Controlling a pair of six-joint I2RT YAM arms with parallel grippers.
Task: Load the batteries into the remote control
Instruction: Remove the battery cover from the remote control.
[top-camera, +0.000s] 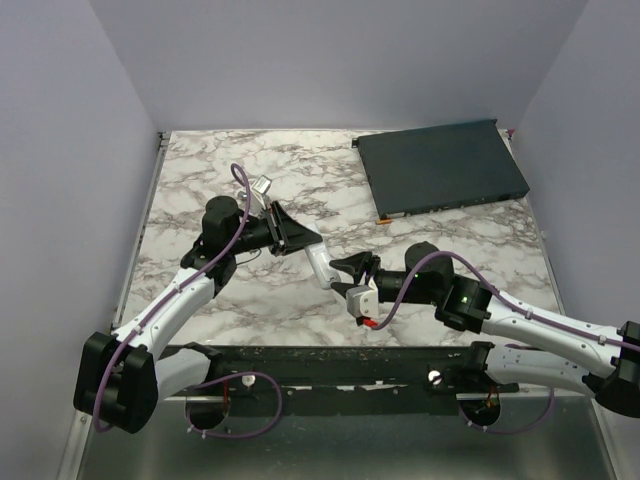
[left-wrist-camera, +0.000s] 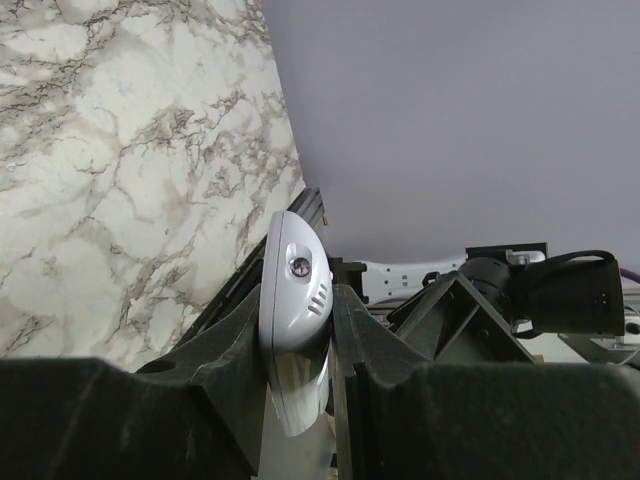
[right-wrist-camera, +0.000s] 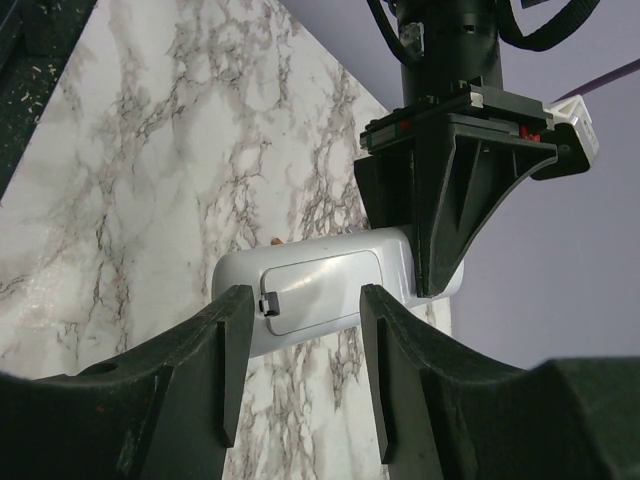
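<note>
Left pincer (left-wrist-camera: 297, 305) is clamped on the remote control (left-wrist-camera: 290, 270); right pincer (right-wrist-camera: 305, 300) is half open at its right end, holding nothing.

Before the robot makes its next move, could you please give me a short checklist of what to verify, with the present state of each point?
1. Hold on the remote control: ok. The left claw is shut on it, fingers pressing both sides.
2. The right claw is ready: ok. It is open, with one finger on either side of the back panel.
3. The back panel faces the right claw: ok. Its latch is in view.
4. The battery recess is exposed: not ok. The panel looks closed.
5. Location of the batteries: cannot tell. Only a tiny orange speck shows behind the remote.
6. The dark box is away from both arms: ok.
</note>
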